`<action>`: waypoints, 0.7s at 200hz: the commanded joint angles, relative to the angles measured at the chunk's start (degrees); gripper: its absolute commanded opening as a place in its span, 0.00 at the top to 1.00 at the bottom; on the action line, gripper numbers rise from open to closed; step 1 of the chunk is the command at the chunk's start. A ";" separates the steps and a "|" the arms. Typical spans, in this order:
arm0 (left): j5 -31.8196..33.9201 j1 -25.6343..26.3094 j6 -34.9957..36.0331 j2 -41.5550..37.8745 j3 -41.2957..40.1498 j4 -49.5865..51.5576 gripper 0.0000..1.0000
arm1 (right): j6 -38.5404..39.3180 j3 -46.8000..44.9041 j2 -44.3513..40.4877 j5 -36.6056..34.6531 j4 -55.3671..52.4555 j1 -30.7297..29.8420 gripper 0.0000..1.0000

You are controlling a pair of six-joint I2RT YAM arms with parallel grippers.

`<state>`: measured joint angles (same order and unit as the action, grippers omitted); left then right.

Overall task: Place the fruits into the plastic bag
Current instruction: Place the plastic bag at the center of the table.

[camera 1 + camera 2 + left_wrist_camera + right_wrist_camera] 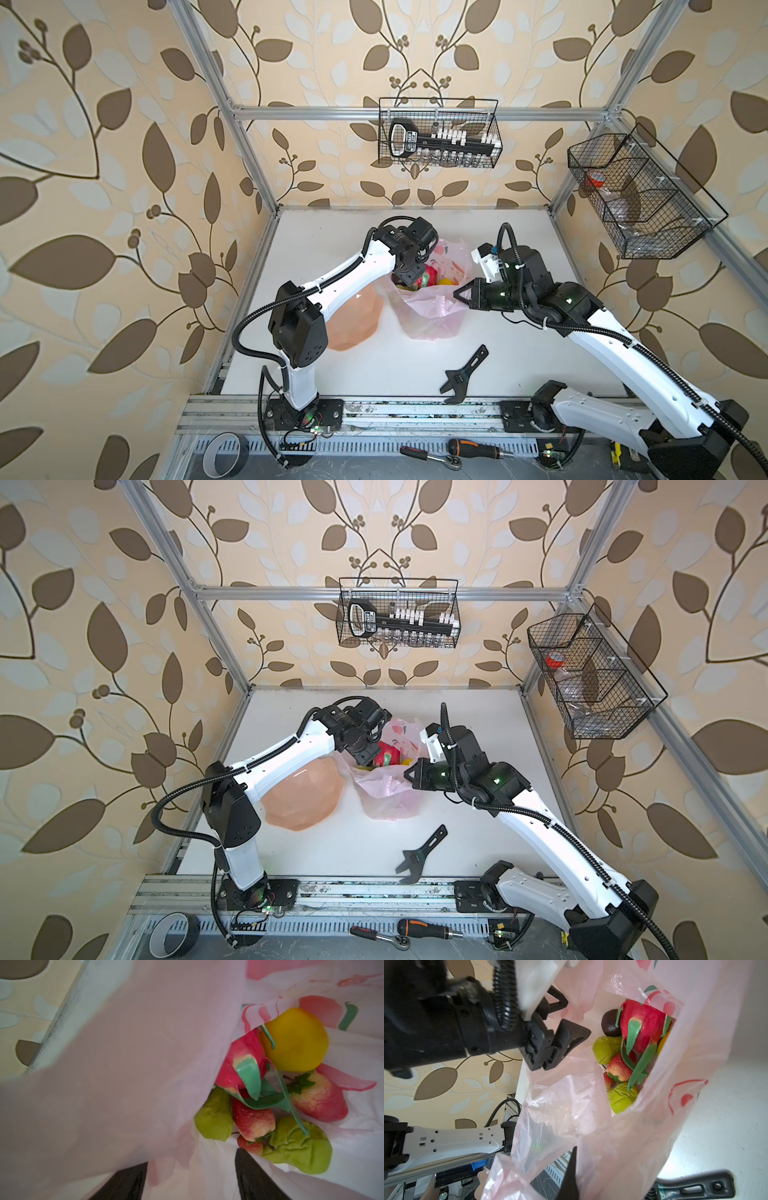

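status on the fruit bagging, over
Left gripper open, empty, at the plastic bag mouth. Right gripper shut on its rim. Fruits inside. Wrench lies apart.

The white table [324, 241] holds three things. A pink bag [432, 316] sits in the middle. A peach plate [361, 320] lies just beside it. A black wrench [461, 376] lies apart, near the front edge.

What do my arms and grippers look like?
Both the left arm and right arm have white shells with black joints, black ribbed cable hoses tied on and green joint lights. The left gripper and right gripper are black with wedge-shaped fingers.
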<state>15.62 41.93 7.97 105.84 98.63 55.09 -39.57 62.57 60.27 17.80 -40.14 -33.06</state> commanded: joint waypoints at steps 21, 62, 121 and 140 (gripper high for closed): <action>7.14 -0.10 0.67 0.15 -4.75 -8.77 0.38 | 0.13 -0.76 -1.49 0.86 -0.47 0.54 1.00; 11.75 -0.18 4.00 -1.50 -5.89 -13.52 0.90 | -0.44 -0.93 -1.73 0.83 -0.20 0.60 1.00; 3.35 -1.99 2.81 -5.27 13.09 0.70 1.00 | -3.37 -3.30 -2.33 1.04 3.51 -0.99 1.00; -4.06 -3.35 0.07 -5.47 17.81 5.70 1.00 | -4.14 -3.28 -1.46 0.83 4.70 -2.23 1.00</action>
<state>20.36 40.25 11.29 105.36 110.06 51.94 -42.19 60.29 58.52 18.09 -38.11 -33.91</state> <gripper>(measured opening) 0.046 0.049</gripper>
